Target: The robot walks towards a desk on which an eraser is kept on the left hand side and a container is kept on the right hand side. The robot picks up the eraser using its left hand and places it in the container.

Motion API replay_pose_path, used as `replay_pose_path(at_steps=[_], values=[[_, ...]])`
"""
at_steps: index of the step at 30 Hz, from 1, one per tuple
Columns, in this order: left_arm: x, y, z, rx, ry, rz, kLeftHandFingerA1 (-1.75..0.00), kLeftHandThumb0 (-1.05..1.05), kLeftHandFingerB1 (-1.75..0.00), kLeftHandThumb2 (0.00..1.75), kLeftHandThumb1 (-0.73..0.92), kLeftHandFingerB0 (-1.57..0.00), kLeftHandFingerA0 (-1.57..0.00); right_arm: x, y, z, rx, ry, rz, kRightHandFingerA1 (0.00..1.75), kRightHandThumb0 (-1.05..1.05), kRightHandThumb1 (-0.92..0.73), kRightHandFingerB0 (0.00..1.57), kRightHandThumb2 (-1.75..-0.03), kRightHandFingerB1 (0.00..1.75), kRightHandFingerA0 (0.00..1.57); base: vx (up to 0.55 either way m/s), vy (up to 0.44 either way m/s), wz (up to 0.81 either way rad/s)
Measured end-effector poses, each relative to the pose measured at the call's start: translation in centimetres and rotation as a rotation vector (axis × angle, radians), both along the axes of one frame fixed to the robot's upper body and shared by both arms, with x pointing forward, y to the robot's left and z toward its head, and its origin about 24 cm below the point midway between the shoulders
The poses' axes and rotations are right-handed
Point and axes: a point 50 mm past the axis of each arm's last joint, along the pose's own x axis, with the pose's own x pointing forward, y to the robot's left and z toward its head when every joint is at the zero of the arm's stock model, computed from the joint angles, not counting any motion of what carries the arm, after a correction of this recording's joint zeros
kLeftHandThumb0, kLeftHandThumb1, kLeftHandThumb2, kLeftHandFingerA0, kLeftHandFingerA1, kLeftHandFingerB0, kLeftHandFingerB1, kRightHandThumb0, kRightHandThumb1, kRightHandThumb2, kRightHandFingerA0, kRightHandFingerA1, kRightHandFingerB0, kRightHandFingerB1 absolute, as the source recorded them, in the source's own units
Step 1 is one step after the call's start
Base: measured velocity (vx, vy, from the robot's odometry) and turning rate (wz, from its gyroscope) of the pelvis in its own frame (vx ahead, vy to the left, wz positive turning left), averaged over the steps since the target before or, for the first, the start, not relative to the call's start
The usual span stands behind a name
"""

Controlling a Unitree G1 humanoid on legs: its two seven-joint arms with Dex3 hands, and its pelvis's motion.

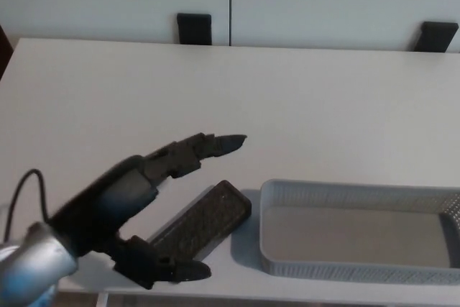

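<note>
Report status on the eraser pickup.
Left robot hand open, fingers spread around the eraser, no grasp yet. Right robot hand not in view. Container empty, path clear.

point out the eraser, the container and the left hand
eraser [215,215], head view, on its dark top face near the far end
container [287,267], head view, on its grey front wall
left hand [133,203], head view, on the back of the palm, fingers spread
</note>
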Motion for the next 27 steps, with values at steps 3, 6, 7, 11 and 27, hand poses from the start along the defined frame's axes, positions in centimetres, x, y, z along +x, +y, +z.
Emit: replay_pose_path(at_steps=[3,6,7,11,27], values=[[0.3,-0.5,-1.5,0.023,0.046,0.034,0.0,-0.44,-0.17,0.61,0.31,-0.12,0.0,0.0,0.0,0.0,-0.001,-0.001,0.003,0.63,-0.19,-0.42,0.22,-0.88,0.52,0.46,0.0,0.0,0.0],[0.3,-1.1,-3.0,0.04,0.088,0.063,0.0,-0.46,-0.19,0.62,0.3,-0.14,0.0,0.1,0.1,0.1,-0.002,-0.004,0.008,0.64,-0.18,-0.42,0.23,-0.87,0.52,0.48,0.0,0.0,0.0],[0.3,-1.5,-3.5,0.045,0.104,0.074,0.0,-0.47,-0.18,0.62,0.31,-0.12,0.0,0.1,0.1,0.1,-0.002,-0.005,0.009,0.64,-0.18,-0.42,0.23,-0.87,0.52,0.48,0.0,0.0,0.0],[0.1,-2.5,-4.8,0.07,0.137,0.1,-0.05,-0.46,-0.28,0.64,0.32,-0.1,0.0,0.3,0.2,0.2,-0.003,-0.011,0.015,0.62,-0.18,-0.42,0.22,-0.87,0.52,0.45,0.0,0.0,0.0],[0.2,-4.0,-6.7,0.239,0.073,0.248,-0.03,-0.48,-0.22,0.64,0.33,-0.05,0.0,0.5,0.4,0.4,-0.015,-0.021,0.034,0.63,-0.19,-0.42,0.23,-0.87,0.52,0.46,0.0,0.0,0.0]])
